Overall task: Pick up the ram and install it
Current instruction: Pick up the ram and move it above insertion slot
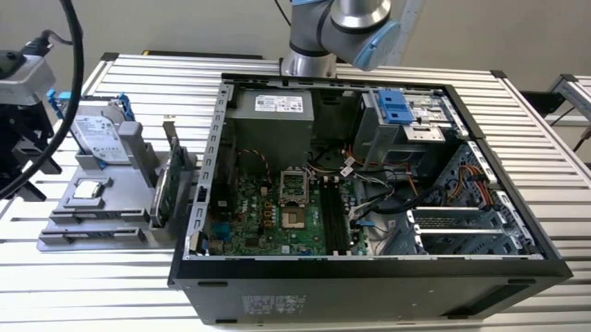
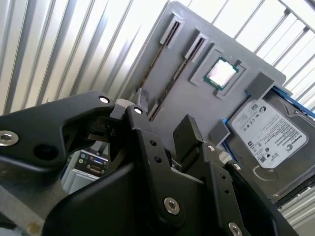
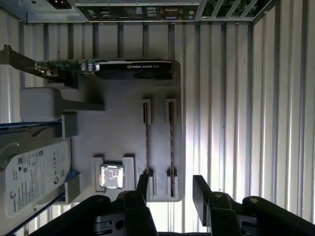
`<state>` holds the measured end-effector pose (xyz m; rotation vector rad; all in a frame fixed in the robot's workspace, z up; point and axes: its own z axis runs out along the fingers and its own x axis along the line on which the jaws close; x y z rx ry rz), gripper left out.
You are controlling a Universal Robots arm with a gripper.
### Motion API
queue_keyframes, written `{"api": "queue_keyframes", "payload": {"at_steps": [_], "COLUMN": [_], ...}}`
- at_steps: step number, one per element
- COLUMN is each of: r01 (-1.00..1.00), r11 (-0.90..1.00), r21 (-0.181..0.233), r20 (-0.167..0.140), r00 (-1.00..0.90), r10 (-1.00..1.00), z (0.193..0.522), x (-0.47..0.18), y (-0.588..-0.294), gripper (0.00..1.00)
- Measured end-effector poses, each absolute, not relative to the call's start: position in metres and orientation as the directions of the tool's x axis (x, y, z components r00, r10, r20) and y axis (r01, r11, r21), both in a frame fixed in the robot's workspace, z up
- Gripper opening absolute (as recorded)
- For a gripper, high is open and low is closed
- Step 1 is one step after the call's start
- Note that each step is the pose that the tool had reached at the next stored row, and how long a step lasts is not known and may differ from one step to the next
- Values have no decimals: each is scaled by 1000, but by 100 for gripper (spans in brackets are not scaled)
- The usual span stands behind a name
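- Computer case [image 1: 369, 290]: open-sided, lying on the slatted table [image 1: 93, 290]; motherboard [image 1: 277, 207] exposed inside.
- Parts tray [image 3: 113, 132]: grey, just beside the case, on the exterior view's left.
- Gripper [image 3: 170, 183]: fingers spread apart, holding nothing; hangs above the tray's near end, in line with the ram.
- Ram [image 3: 171, 140]: thin dark strip standing edge-on in a tray slot, a second strip [image 3: 146, 140] just beside it. Judged light, stiff, brittle; best pinched across its flat faces at mid-length, clear of the contact edge.
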<state>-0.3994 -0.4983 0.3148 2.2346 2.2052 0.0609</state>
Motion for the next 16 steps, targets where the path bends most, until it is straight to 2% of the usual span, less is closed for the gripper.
{"api": "queue_keyframes", "payload": {"at_steps": [16], "r01": [1000], "r11": [-11], "r21": [28], "r20": [45], "r00": [10], "r10": [999], "z": [289], "x": [-399], "y": [-498], "gripper": [100]}}
